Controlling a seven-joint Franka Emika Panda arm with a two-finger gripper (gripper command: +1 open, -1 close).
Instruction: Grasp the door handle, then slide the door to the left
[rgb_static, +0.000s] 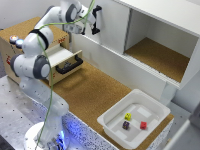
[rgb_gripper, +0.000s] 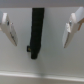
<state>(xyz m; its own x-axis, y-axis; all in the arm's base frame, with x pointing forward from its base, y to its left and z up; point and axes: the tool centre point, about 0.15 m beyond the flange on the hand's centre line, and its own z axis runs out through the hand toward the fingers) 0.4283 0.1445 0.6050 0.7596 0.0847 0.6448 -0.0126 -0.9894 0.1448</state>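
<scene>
Door handle (rgb_gripper: 36, 31): short black upright bar on the white door (rgb_static: 112, 22), at about 12 o'clock in the exterior view. Arm: reaches across the wooden drawer (rgb_static: 65, 56) toward the door. Gripper (rgb_gripper: 38, 31): fingers (rgb_gripper: 9, 29) spread apart, flanking the handle without contact. In the exterior view the gripper partly covers the handle; the wrist view is blurred.

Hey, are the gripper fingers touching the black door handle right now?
Apart. The wrist view shows the door handle standing between the two open fingers, with bare white door visible on both sides of it. The gripper straddles the handle without contact.
</scene>
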